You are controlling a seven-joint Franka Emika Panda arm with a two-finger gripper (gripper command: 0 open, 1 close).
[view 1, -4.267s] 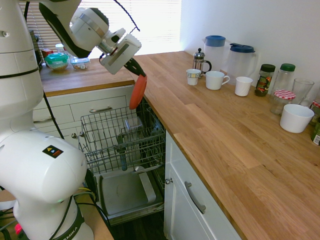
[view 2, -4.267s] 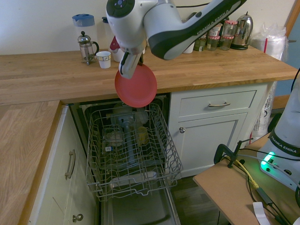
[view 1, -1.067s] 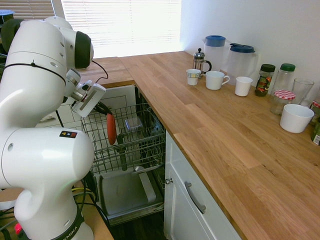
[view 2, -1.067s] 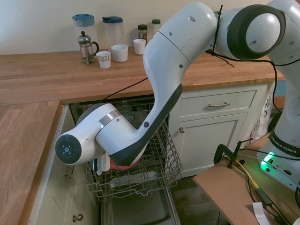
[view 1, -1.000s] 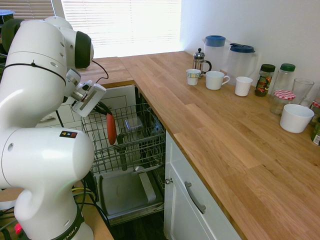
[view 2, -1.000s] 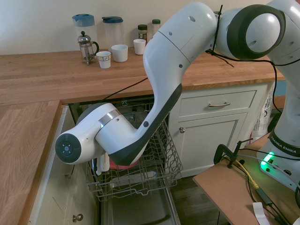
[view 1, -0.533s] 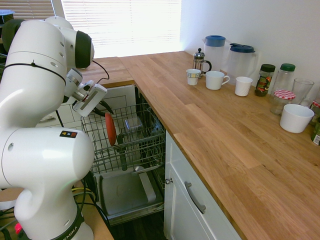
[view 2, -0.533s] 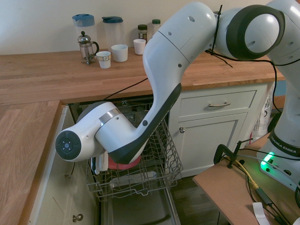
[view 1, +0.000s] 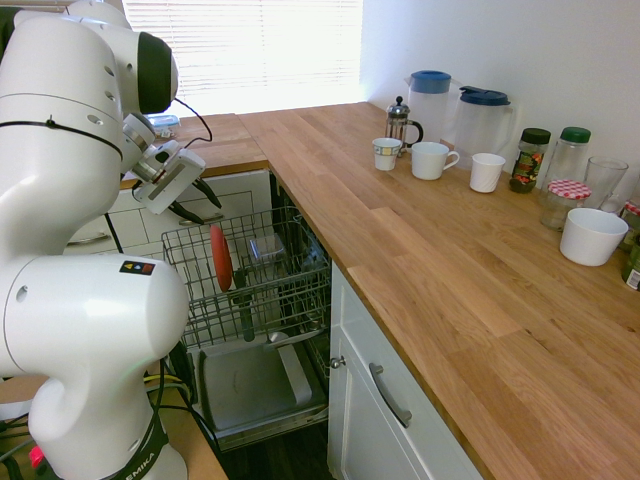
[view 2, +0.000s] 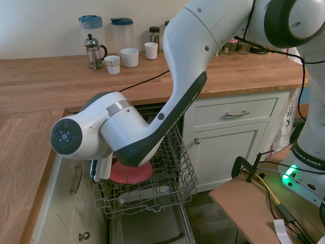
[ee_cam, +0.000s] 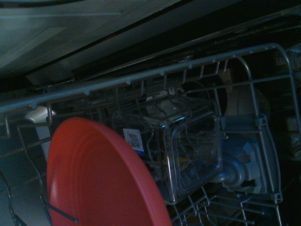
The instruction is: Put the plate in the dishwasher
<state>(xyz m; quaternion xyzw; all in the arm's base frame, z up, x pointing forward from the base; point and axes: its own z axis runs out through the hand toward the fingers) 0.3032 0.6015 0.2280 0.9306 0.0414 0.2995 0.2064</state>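
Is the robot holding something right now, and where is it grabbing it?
Nothing. The end effector is open above the rack, apart from the plate, which stands on edge in the dishwasher.

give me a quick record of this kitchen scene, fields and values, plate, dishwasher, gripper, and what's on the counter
plate: coral red, standing on edge in the rack
dishwasher: open, wire rack pulled out, clear container in the rack beside the plate
gripper: open, above the plate, apart from it
counter: French press, two jugs, mugs, jars, white bowl
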